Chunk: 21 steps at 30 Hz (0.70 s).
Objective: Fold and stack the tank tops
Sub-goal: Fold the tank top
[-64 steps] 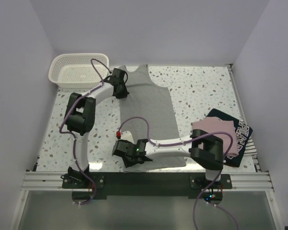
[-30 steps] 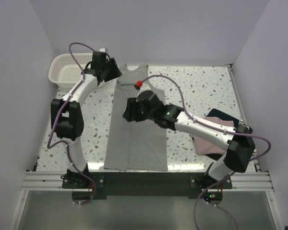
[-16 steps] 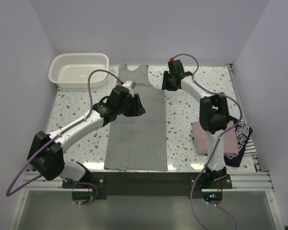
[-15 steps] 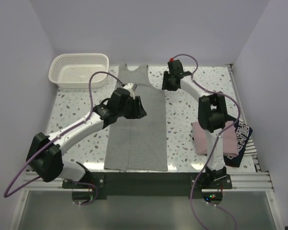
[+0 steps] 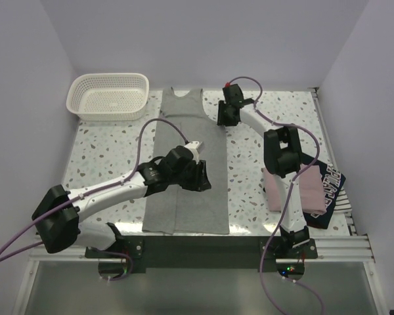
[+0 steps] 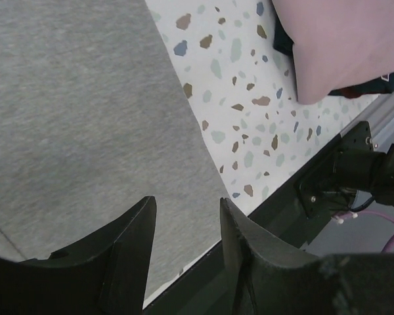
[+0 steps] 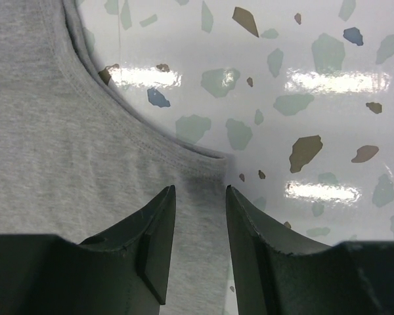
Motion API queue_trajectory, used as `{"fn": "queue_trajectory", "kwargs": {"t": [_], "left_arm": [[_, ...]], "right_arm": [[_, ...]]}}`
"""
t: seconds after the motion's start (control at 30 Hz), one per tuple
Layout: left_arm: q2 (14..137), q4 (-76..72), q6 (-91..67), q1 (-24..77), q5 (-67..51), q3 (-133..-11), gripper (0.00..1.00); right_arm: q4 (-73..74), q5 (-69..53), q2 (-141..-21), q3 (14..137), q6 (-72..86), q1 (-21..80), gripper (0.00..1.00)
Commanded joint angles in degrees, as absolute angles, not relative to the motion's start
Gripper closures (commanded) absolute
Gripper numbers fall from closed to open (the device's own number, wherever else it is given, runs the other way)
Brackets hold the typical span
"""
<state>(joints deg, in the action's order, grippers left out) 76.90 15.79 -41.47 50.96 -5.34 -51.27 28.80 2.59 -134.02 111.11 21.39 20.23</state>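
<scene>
The grey tank top lies folded lengthwise down the middle of the table, neck at the far end. My left gripper hovers open over its near right part; in the left wrist view the gripper frames the grey cloth near its lower right corner. My right gripper is at the top's far right side. There the open gripper straddles the armhole corner of the grey top, close above it. The folded pink tank top rests on the navy one at the right.
A white lattice basket stands at the far left corner. The black rail runs along the near edge, right below the grey top's hem. A side rail borders the table at the right.
The grey top's near end shifted to the left. The left arm swept from the far end down to the near right part. The right arm went to the far right armhole and widened its jaws slightly.
</scene>
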Motion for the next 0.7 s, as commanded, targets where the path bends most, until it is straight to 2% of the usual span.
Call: {"fn": "queue_trajectory", "kwargs": {"t": [0.0,0.23,0.33,0.37,0.53,0.67], "left_arm": [[77.86,13.18,-43.07,54.13,-3.96,-52.20,0.52],[82.52,13.01,-43.95,60.19,-2.20,-54.58,0.53],[85.25,12.92,-44.03,62.40,-1.67,-56.68,0.55],[86.82,13.27,-43.95,63.10,-1.32,-57.82,0.55],[91.57,13.80,-44.47,67.14,-0.18,-60.46,0.55],[95.79,16.08,-44.74,70.13,2.11,-63.27,0.55]], "right_arm": [[28.13,5.10,-133.16,110.40,20.13,20.13,0.60],[29.18,5.01,-135.00,112.14,19.77,20.13,0.61],[29.36,5.10,-135.88,112.50,19.78,20.13,0.67],[29.36,5.18,-135.70,112.33,19.86,20.13,0.72],[28.21,5.53,-134.74,109.87,19.86,20.21,0.80],[27.51,6.33,-133.95,108.46,20.21,20.04,0.92]]}}
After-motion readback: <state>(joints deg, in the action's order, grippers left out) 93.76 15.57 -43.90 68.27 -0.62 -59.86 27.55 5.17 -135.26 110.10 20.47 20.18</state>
